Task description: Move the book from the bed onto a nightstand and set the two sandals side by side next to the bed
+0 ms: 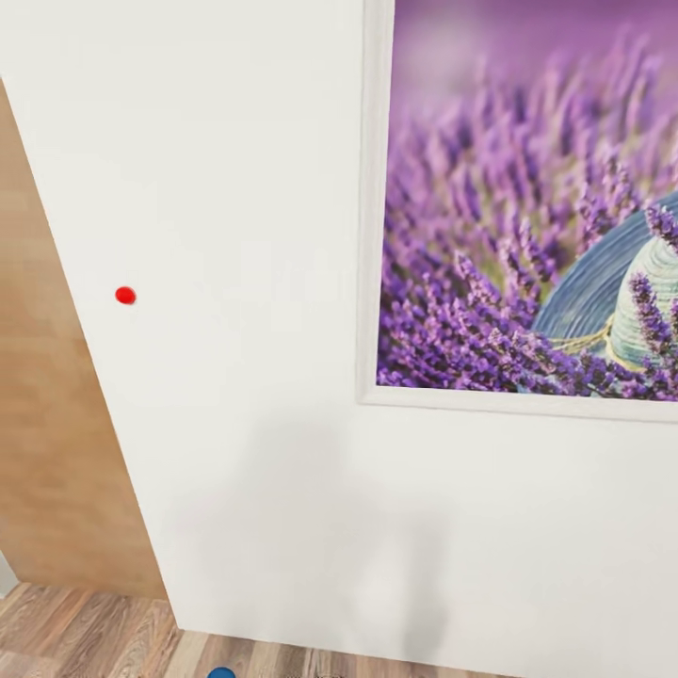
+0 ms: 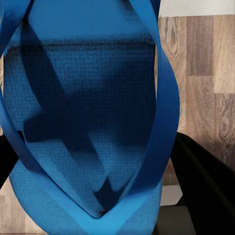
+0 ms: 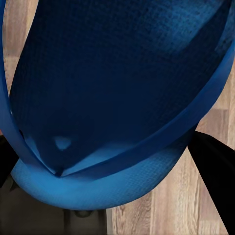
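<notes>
wall (image 1: 235,424) white | picture (image 1: 527,207) purple lavender (white frame) | sandal (image 2: 93,98) blue | floor (image 2: 205,73) brown wood-grain

ahead: white wall (image 1: 235,377), framed picture (image 1: 527,217) | below: open plank floor (image 1: 85,636)

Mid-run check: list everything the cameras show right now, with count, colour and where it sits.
Bright blue flip-flop sandals: two, blue; one close in front of the left wrist camera, the other close in front of the right wrist camera, each between dark fingers.
Framed lavender picture: one, purple with white frame; on the white wall, head view's right.
White wall: one, white; directly ahead.
Red dot: one, red; on the wall, left of the picture.
Light wooden panel: one, tan; beside the wall's left edge.
Brown wood-plank floor: brown; below the wall and beneath both sandals.
Gripper fingers: black; left gripper's, right gripper's, flanking the sandals.
</notes>
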